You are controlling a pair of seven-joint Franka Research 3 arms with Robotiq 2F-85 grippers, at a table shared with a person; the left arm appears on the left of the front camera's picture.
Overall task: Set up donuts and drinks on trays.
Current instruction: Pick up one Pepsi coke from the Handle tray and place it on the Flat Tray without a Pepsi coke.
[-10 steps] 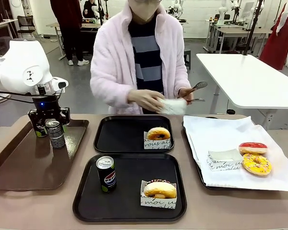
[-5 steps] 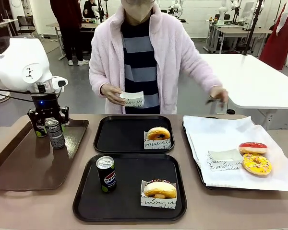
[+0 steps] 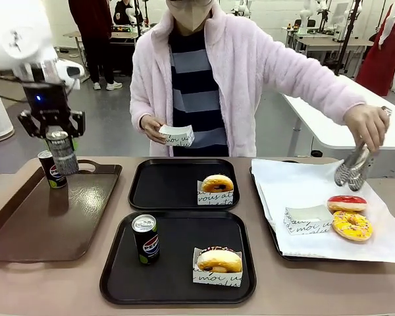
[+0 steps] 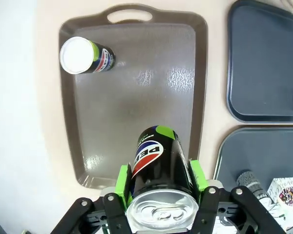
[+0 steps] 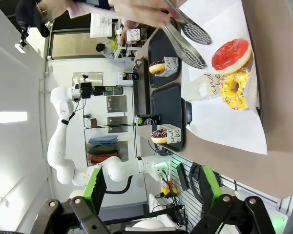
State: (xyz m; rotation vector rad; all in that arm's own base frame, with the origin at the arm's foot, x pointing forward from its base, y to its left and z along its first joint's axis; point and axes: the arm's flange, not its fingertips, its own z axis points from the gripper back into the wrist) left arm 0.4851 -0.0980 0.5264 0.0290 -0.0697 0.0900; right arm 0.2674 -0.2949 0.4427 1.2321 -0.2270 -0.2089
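My left gripper is shut on a slim drink can and holds it in the air over the brown handled tray. In the left wrist view the green pads clamp this black Pepsi can near its silver top. A second can stands on the brown tray's far corner. The near black tray carries a Pepsi can and a chocolate donut in a sleeve. The far black tray holds a sleeved donut. My right gripper stands open, off the table.
At the right a paper-lined tray holds a red donut, a yellow donut and an empty sleeve. The person holds tongs above it and a paper sleeve in the other hand.
My left gripper has risen with the can off the brown tray, uncovering the second can behind it. The person's hand has brought the tongs over the paper-lined tray.
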